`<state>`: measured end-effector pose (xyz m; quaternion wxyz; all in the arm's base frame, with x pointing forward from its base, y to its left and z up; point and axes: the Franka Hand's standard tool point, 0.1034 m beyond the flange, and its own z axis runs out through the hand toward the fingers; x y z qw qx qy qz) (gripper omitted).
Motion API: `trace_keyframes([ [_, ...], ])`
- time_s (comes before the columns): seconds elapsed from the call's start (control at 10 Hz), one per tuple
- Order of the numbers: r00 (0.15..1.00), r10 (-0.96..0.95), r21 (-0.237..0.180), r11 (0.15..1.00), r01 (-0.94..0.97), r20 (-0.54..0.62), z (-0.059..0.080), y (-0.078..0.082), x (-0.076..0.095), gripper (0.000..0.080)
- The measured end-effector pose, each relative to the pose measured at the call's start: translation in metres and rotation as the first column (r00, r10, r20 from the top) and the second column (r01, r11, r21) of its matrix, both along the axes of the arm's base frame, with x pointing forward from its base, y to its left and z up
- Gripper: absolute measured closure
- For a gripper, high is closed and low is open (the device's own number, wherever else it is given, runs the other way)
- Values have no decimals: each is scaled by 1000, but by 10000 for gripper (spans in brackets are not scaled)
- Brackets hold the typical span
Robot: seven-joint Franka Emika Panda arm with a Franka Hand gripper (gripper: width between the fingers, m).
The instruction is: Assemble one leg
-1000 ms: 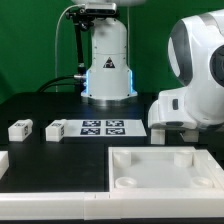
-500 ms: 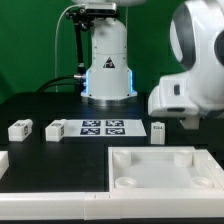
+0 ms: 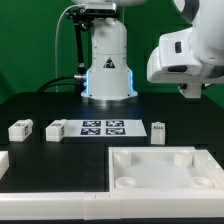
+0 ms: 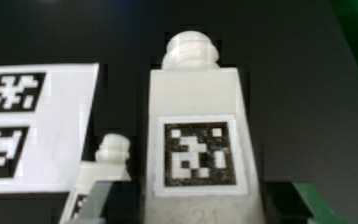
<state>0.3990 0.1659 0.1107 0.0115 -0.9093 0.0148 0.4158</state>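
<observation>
In the wrist view a leg [image 4: 197, 120], a white block with a square marker tag facing the camera and a rounded peg at its far end, sits between my fingers. My gripper [image 4: 197, 208] is shut on it. In the exterior view my gripper [image 3: 190, 92] hangs high at the exterior view's right, and the held leg shows below the hand. Another leg [image 3: 158, 132] lies flat on the black table just right of the marker board. Its rounded end shows in the wrist view [image 4: 108, 150].
The marker board [image 3: 103, 127] lies mid-table and also shows in the wrist view [image 4: 25, 110]. Two more legs [image 3: 19, 129] [image 3: 56, 129] lie at the exterior view's left. The large white square piece [image 3: 160, 170] with corner sockets fills the front. The robot base [image 3: 107, 60] stands behind.
My gripper has risen from table level near the marker board's right end to well above it. The lying leg it partly hid now shows fully.
</observation>
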Motion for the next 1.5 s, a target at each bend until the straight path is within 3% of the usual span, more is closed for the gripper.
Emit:
trace_keyframes([
  [0.2,1000,0,0,1000,0,-2,0,0,-1,509],
  [0.3,996,-7,6,1000,7,91,-5,3,10,509],
  [0.5,962,-20,15,1000,17,273,-1,4,15,509],
  [0.7,914,-13,43,999,-5,406,11,-6,43,509],
  [1.0,736,-42,70,997,-8,676,13,-29,100,509],
  [1.2,616,-51,75,997,-13,786,12,-23,93,509],
  [1.4,446,-74,92,996,-18,892,11,-19,96,509],
  [1.5,416,-52,82,995,-55,908,8,-22,97,509],
])
